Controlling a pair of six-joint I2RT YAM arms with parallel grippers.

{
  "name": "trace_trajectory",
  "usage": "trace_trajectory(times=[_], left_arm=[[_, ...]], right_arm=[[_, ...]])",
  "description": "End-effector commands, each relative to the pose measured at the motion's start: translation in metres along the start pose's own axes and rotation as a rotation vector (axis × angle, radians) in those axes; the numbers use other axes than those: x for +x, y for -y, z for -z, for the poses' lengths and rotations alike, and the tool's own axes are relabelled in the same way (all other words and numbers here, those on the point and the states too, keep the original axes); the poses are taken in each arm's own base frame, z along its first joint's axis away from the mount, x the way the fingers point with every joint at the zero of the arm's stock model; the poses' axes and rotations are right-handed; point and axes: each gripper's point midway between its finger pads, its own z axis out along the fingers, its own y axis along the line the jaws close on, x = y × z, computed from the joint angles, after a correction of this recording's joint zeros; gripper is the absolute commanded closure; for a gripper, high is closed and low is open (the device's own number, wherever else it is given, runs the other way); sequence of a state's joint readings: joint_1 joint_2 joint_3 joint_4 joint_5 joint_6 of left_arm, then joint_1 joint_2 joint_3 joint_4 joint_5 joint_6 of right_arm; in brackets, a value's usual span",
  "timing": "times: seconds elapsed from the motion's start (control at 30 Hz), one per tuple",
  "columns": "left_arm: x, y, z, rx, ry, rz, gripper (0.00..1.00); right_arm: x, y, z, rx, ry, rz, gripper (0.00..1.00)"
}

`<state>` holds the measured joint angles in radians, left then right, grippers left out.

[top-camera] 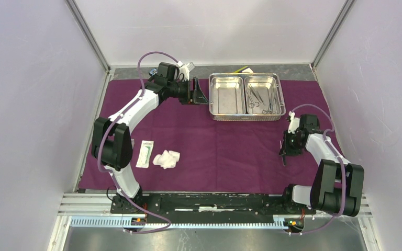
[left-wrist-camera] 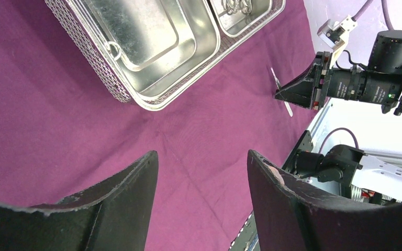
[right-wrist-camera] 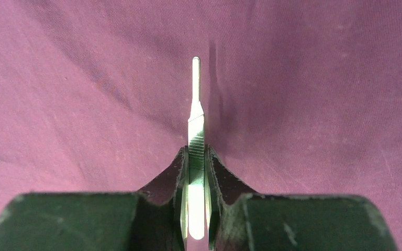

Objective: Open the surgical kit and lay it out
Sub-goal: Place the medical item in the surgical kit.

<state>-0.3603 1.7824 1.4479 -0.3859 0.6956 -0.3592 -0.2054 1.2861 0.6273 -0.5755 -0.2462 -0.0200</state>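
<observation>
The dark-purple cloth [top-camera: 220, 151] lies spread flat over the table. The two-compartment steel tray [top-camera: 246, 118] stands at its far edge, with steel clamps [top-camera: 258, 99] in the right compartment and the left compartment bare. My left gripper [top-camera: 201, 94] is open and empty just left of the tray; in the left wrist view its jaws [left-wrist-camera: 203, 154] stand wide over the cloth, near the tray [left-wrist-camera: 110, 78]. My right gripper [top-camera: 284, 157] is shut on a slim flat steel tool [right-wrist-camera: 196, 120], held low over the cloth at the right. White gauze wads [top-camera: 166, 158] and the flat white packet [top-camera: 145, 153] lie front left.
Pale walls close in the left, back and right sides. A metal rail [top-camera: 214, 201] carrying the arm bases runs along the near edge. A small yellowish object [top-camera: 241, 69] lies behind the tray. The right arm also shows in the left wrist view [left-wrist-camera: 366, 83].
</observation>
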Motion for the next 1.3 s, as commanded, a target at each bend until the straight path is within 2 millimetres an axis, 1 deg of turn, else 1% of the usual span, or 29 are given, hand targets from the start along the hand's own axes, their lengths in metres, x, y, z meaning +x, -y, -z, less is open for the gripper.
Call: trace_trajectory(times=[0.0,0.43,0.73,1.27], left_arm=[[-0.0107,0.0195,0.0070,0.052,0.040,-0.017,0.30],[-0.0128,0.0203,0.0066,0.054,0.042,-0.013,0.30],[-0.0133,0.0209,0.0066,0.057,0.042,-0.010,0.30],[-0.0133,0.0235,0.0079,0.064,0.042,-0.008,0.29]], right_arm=[[-0.0168,0.0054,0.0103,0.029,0.049,0.013,0.95],[-0.0097,0.0065,0.0079,0.026,0.009,0.005,0.93],[-0.0096,0.0075,0.0059,0.026,-0.003,0.005,0.91],[-0.0074,0.0083,0.0052,0.032,-0.004,0.000,0.84]])
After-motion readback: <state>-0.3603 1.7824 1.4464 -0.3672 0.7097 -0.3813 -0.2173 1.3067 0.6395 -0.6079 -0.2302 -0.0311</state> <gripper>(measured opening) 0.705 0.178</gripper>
